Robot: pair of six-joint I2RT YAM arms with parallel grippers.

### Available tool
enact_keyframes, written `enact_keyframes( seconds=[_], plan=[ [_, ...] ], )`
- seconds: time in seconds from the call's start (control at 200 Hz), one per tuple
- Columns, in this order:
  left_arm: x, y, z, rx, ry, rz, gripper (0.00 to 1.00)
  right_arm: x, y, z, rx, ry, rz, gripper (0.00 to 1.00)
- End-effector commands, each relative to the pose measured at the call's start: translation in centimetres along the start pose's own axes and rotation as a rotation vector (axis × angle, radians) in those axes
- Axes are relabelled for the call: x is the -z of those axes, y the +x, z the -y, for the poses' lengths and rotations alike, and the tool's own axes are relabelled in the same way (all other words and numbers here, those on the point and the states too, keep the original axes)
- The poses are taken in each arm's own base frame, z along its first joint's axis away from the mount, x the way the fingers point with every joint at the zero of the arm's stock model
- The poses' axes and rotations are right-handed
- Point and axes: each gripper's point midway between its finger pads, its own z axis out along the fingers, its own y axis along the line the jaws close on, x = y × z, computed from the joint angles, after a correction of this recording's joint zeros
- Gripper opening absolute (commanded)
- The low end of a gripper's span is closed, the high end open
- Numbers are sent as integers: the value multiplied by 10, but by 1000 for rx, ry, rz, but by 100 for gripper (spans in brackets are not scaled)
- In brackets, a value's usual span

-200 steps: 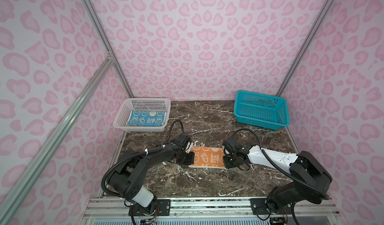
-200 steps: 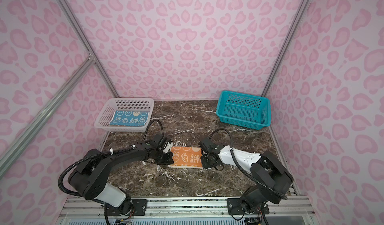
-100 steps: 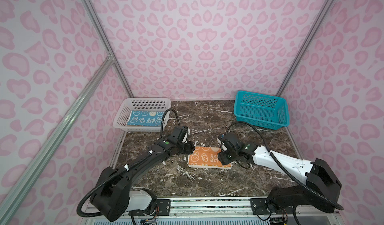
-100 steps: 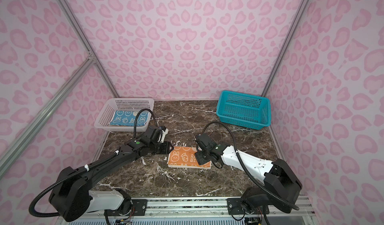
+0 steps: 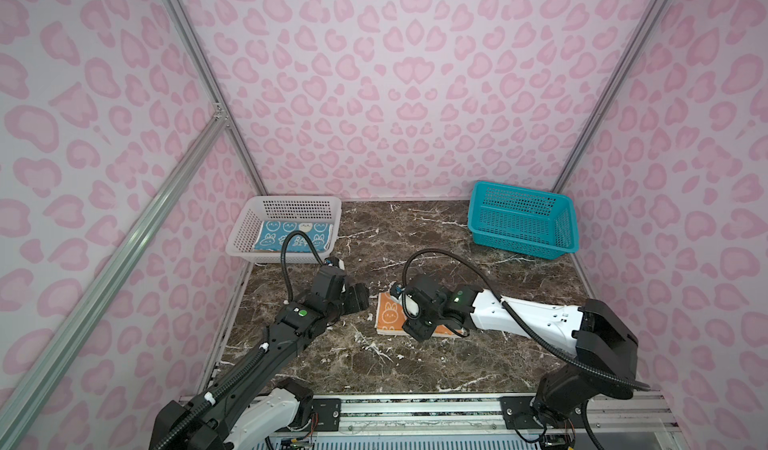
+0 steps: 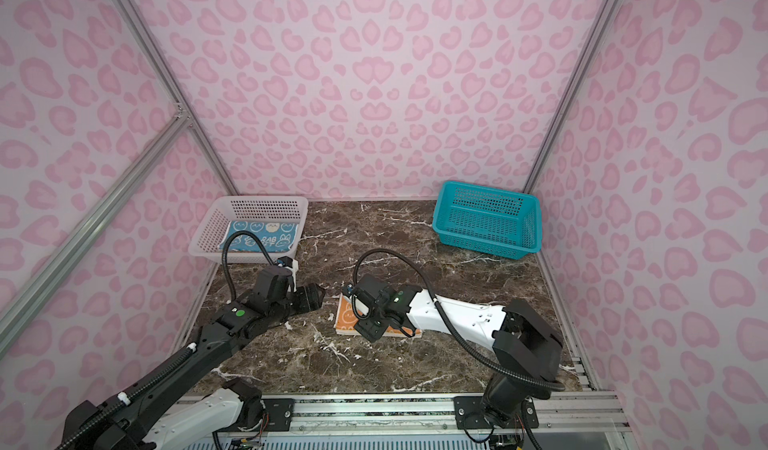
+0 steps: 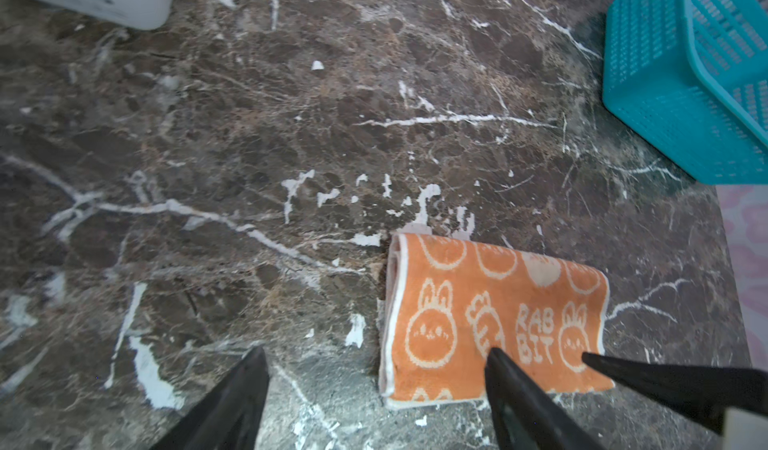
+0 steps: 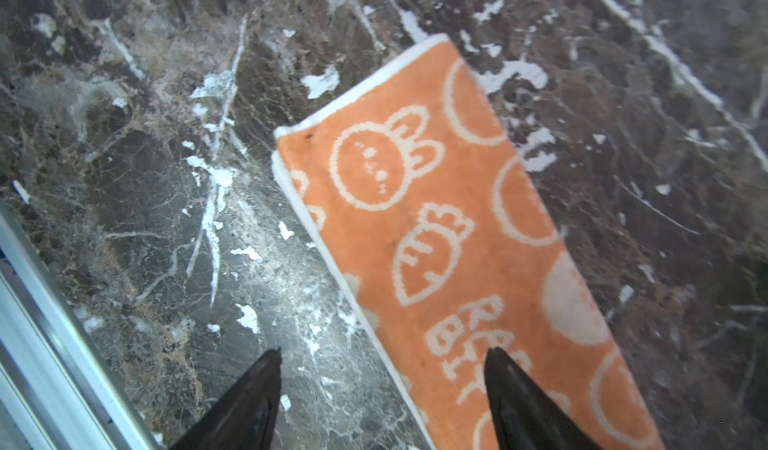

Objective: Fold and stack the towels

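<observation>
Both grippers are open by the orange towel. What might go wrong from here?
The right gripper hangs open with one fingertip over the orange towel; dragging away could pull the fold open. The towel's layered hems lie loose at one end, so a one-sided grab by the left gripper may unfold it on the way to the white basket.

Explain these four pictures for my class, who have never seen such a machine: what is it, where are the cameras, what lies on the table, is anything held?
A left arm and right arm, each ending in a pincer, work on a marble table. Two pictures look down from overhead; two come from wrist cameras. A folded orange towel lies on the table; a blue towel lies in the white basket; a teal basket stands at the back. The left gripper and right gripper are open, holding nothing.
</observation>
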Motion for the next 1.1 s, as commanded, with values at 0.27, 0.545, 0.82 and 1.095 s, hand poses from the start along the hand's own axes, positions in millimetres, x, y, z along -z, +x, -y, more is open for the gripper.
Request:
enact_keyframes(
  seconds=[0.27,0.545,0.82,1.095],
  plan=[
    [-4,13,-43,163,-72,-3,84,-50,2,-15,181,14,-110,77],
    [-16,22,-41,166,-64,-72,84,-75,7,-5,186,73,-181,65],
    [-31,37,-35,201,-14,-144,84,-86,21,3,144,115,-201,36],
    [-50,46,-12,213,94,-242,84,-81,5,-3,31,-14,-91,14]
  ],
)
